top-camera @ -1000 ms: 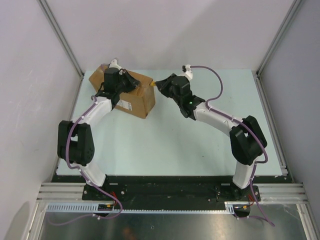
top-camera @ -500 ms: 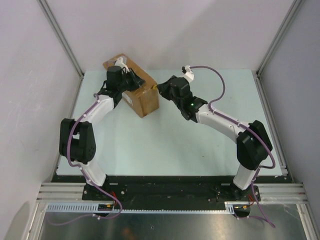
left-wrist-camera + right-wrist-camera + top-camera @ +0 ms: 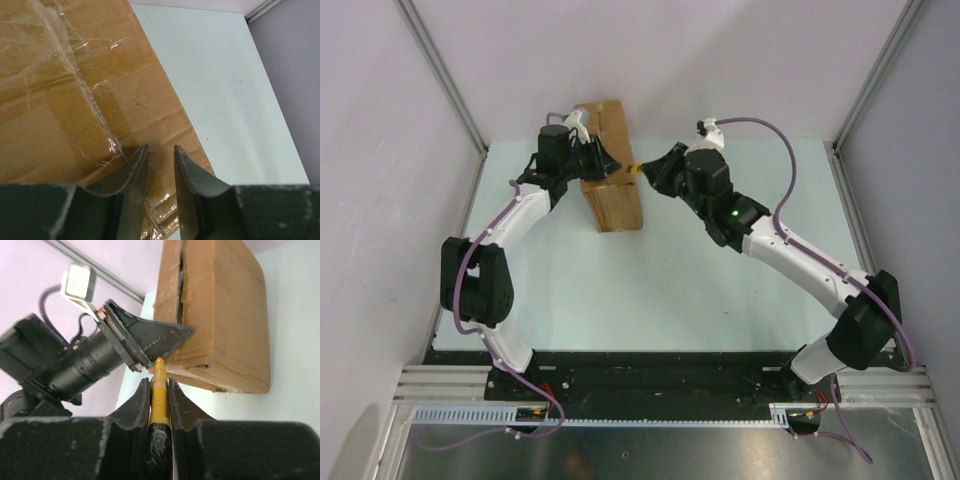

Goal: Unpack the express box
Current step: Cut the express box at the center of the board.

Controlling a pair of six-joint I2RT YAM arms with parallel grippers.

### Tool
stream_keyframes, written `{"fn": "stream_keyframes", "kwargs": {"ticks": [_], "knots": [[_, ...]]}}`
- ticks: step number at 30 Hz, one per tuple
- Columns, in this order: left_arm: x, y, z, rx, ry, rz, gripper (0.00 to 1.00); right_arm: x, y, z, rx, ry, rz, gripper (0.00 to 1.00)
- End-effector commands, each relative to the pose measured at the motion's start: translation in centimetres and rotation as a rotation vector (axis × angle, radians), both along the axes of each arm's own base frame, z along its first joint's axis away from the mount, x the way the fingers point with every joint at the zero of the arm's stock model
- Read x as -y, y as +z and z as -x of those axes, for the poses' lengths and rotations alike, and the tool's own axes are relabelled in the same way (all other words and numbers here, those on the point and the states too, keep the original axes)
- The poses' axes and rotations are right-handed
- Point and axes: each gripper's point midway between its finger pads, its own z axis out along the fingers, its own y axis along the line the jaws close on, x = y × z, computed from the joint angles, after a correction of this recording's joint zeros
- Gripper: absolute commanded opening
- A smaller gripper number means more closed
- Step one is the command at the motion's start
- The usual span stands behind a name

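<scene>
Express box (image 3: 612, 170) stands on edge at far edge of surface (image 3: 720, 285), left gripper (image 3: 161, 148) slightly parted on it grasping nothing, right gripper (image 3: 159, 382) clenched on yellow knife (image 3: 159, 392): unbraced box may tip or slide under the blade.

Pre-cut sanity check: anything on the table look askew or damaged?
Yes. The express box stands skewed at the far edge of the table; in the right wrist view one seam along it gapes open near the left fingers. Its tape is wrinkled. The right fingers clamp a yellow knife.
</scene>
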Motion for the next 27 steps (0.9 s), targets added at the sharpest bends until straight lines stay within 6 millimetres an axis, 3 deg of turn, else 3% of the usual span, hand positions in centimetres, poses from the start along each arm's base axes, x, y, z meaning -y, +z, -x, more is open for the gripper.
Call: {"fn": "stream_keyframes", "kwargs": {"ticks": [1, 4, 5, 9, 14, 19, 26, 27], "knots": [[-0.8, -2.9, 2.3, -0.138, -0.049, -0.083, 0.34, 1.6, 5.2, 0.0, 0.142, 0.03, -0.032, 0.0], [-0.8, -0.4, 2.0, -0.083, -0.058, -0.066, 0.36, 1.0, 5.1, -0.4, 0.21, 0.155, 0.02, 0.0], [-0.8, 0.3, 2.0, -0.065, -0.066, -0.063, 0.36, 1.8, 5.0, -1.2, 0.253, 0.184, 0.069, 0.0], [-1.0, 3.2, 1.5, -0.002, -0.07, -0.044, 0.39, 0.5, 3.5, 0.1, 0.407, 0.467, 0.238, 0.0], [-1.0, 4.2, 0.4, 0.009, -0.082, -0.015, 0.39, -1.1, 1.8, 0.8, 0.489, 0.673, 0.301, 0.0], [-1.0, 2.7, 0.0, -0.002, -0.133, -0.028, 0.39, -2.2, 1.0, 1.1, 0.65, 0.784, 0.382, 0.0], [0.6, -2.5, 0.4, -0.107, -0.258, -0.005, 0.35, -3.2, 1.6, -0.4, 0.918, 0.738, 0.615, 0.0], [0.8, -4.0, 0.1, -0.144, -0.259, 0.0, 0.35, -3.5, 1.7, -0.8, 0.934, 0.743, 0.635, 0.0]]}}
